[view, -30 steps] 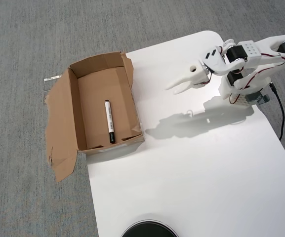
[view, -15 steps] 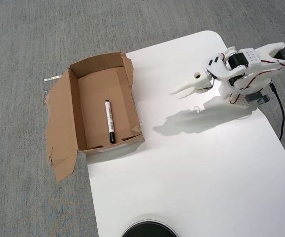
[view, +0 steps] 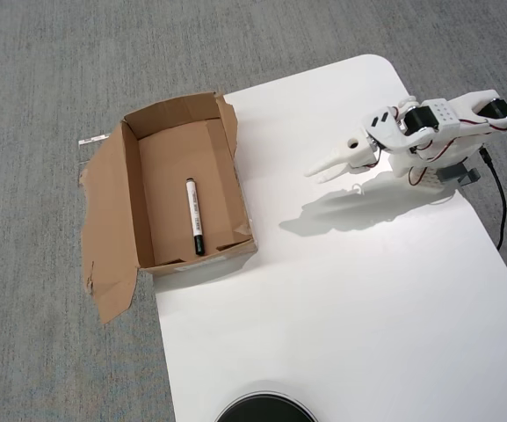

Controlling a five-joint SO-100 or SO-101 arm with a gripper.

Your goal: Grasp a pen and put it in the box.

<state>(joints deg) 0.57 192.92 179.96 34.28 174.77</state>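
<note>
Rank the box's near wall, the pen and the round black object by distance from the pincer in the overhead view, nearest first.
From the pincer:
1. The box, its wall facing the pincer, just to the left across bare tabletop.
2. The pen, lying on the box floor, farther left and lower.
3. The round black object, cut off at the bottom edge, plainly farthest.

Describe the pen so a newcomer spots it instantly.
Find the brown cardboard box hanging off the left edge of the white table. On its floor lies a slim white marker pen, black cap toward the viewer, the only thing inside.
</note>
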